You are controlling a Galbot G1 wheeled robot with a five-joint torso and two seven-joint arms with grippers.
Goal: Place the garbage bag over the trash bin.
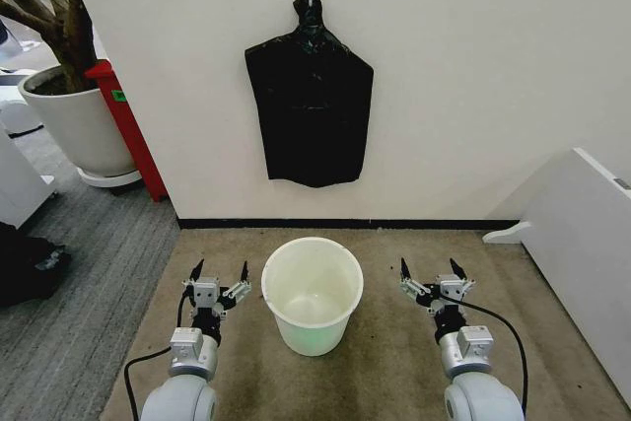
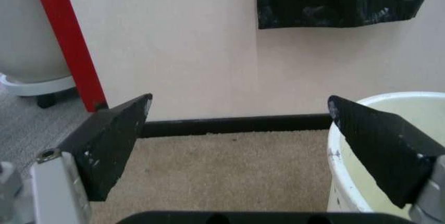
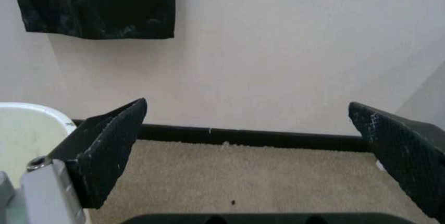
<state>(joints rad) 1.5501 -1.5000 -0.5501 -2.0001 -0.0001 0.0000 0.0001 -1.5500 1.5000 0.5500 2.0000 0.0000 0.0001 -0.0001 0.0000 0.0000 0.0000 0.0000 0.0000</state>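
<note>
Black, shiny and crinkly, the thin plastic garbage bag [image 1: 310,105] hangs flat on the cream wall from a small hook, knotted at its top, straight above the small round cream-white plastic trash bin [image 1: 312,295]. The trash bin stands on the tan carpet near the black strip at the foot of the wall, and it looks empty, pale green inside. The left gripper [image 1: 220,275] hovers low just beside the bin's left side, and its jaws are spread wide with nothing in them. The right gripper [image 1: 432,272] hovers low, a little apart from the bin's right side, and its jaws are wide and empty too. The bag is not on the bin yet, so I think the step in hand is to reach up and get the bag. To do it well, a gripper should pinch the bag near a loose bottom corner or edge, not the knot, and pull softly so the thin plastic does not rip. A big white plant pot [image 1: 74,123] with a tree in it sits at the far left.
</note>
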